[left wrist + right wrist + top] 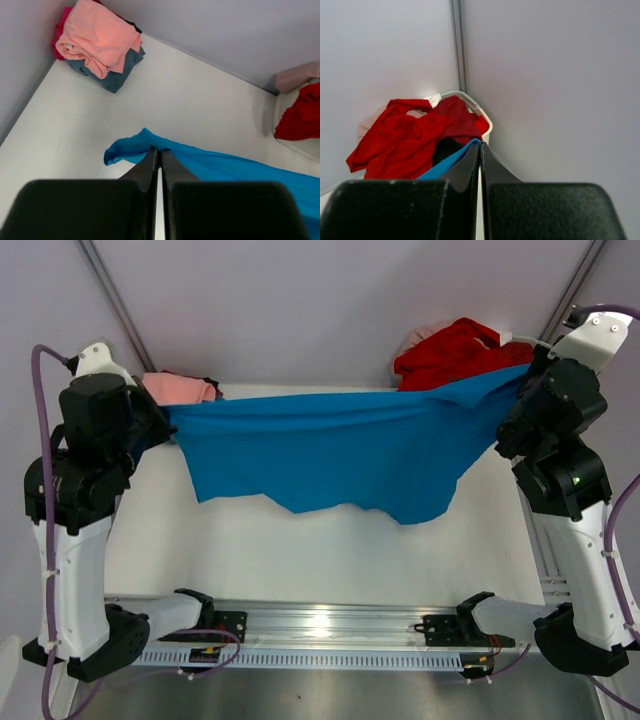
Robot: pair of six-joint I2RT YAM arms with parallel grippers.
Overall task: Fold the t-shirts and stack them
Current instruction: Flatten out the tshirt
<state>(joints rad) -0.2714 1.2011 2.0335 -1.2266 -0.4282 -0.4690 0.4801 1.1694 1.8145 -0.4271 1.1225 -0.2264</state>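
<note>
Bright blue t-shirt (330, 455) hangs spread over the table (300, 560) between the left gripper (159, 150) and right gripper (480, 146), both jaws clamped on its upper edge; salmon pink tee (97, 35) tops the far-left-corner stack; red tee (450, 355) lies in the far-right-corner basket (472, 104)

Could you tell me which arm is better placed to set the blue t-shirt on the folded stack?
Probably the left: the folded stack lies beside the left gripper, while the right gripper holds the blue t-shirt over by the basket.
</note>
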